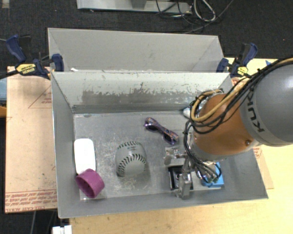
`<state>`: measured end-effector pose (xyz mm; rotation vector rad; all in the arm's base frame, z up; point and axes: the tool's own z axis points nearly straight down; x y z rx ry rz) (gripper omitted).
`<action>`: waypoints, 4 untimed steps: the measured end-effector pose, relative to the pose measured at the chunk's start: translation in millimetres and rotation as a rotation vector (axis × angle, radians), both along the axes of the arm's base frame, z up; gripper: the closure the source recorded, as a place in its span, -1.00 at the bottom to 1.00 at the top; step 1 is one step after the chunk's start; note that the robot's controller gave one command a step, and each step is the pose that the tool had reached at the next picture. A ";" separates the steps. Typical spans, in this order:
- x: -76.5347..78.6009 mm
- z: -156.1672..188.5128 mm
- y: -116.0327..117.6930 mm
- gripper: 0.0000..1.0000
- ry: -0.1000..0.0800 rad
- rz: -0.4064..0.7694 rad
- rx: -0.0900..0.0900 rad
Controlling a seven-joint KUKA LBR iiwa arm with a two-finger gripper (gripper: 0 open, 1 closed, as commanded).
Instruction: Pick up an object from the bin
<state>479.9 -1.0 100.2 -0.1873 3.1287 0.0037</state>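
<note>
My gripper is low in the bin's front right part, its fingers pointing down at the floor near the front wall. A blue flat thing lies just to its right, partly hidden under the arm's cables. A purple, shiny, elongated thing lies behind the gripper toward the bin's middle. A grey ball with stitched seams rests to the left of the gripper. I see nothing between the fingers.
A white oblong block lies at the front left, with a magenta cup tipped on its side right below it. The arm with its orange cover hangs over the bin's right side.
</note>
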 end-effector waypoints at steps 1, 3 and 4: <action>5.5 -28.4 -22.1 -1.00 -0.013 -0.062 0.001; 1.7 -30.2 -19.7 1.00 -0.001 -0.056 0.001; 1.7 -29.9 -19.7 1.00 -0.001 -0.056 0.001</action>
